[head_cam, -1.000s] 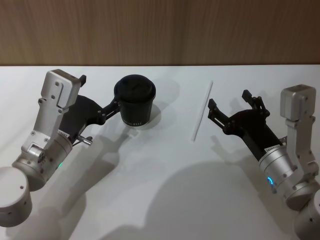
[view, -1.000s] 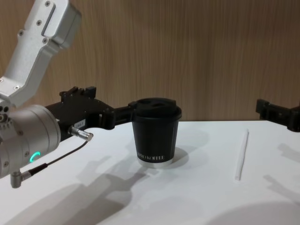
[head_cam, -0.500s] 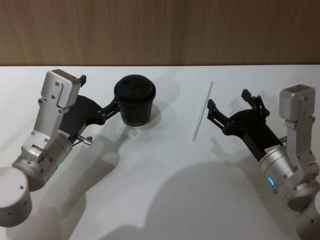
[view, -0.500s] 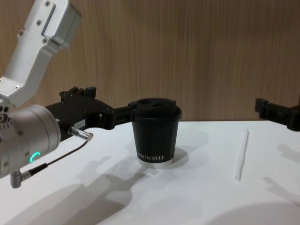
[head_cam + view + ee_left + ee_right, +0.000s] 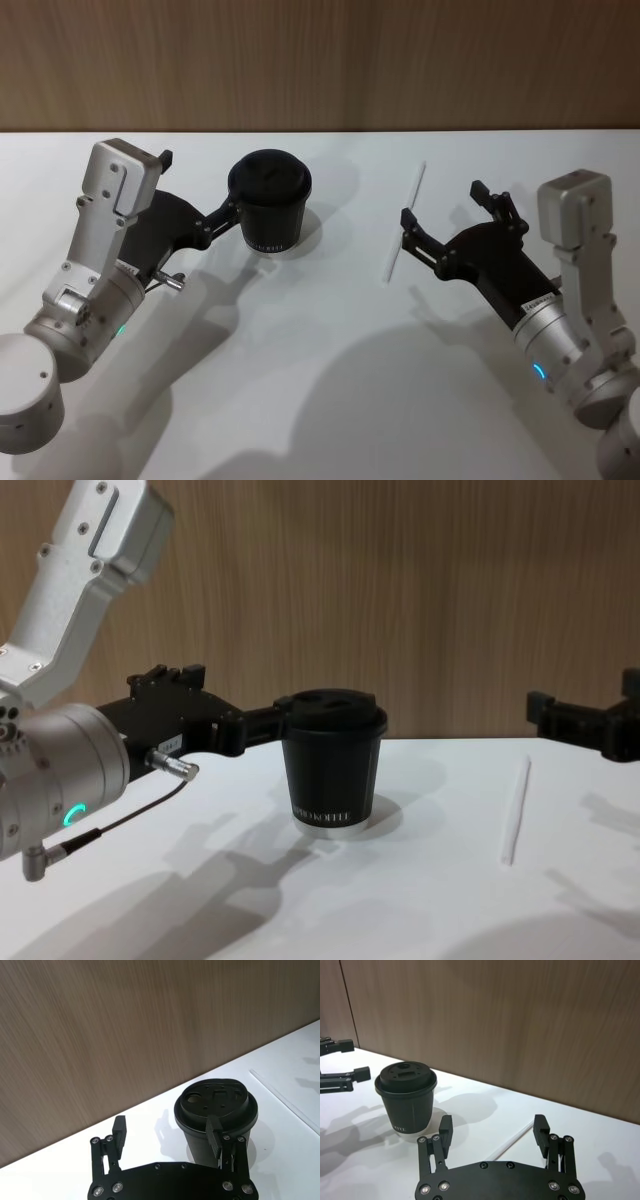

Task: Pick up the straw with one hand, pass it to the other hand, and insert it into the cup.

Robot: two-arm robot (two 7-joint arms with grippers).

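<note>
The straw, a thin, straight white tube, lies flat on the smooth matte white table, well to the right of the cup and touching nothing. The cup is a tapered black paper one, standing upright, with a domed, glossy black plastic lid, small white lettering low on its wall and a pale bottom rim. The right gripper, two long flat black fingers bolted to a black plate on a brushed silver wrist, hangs above the table with its jaws spread wide and holding nothing; in the right wrist view the straw runs along the table in the gap between those fingers. The left gripper, of the same black build on a round silver arm with a thin black cable, also has its jaws released, one finger close to the cup but not touching it. Behind the table runs a brown wood-grain wall.
</note>
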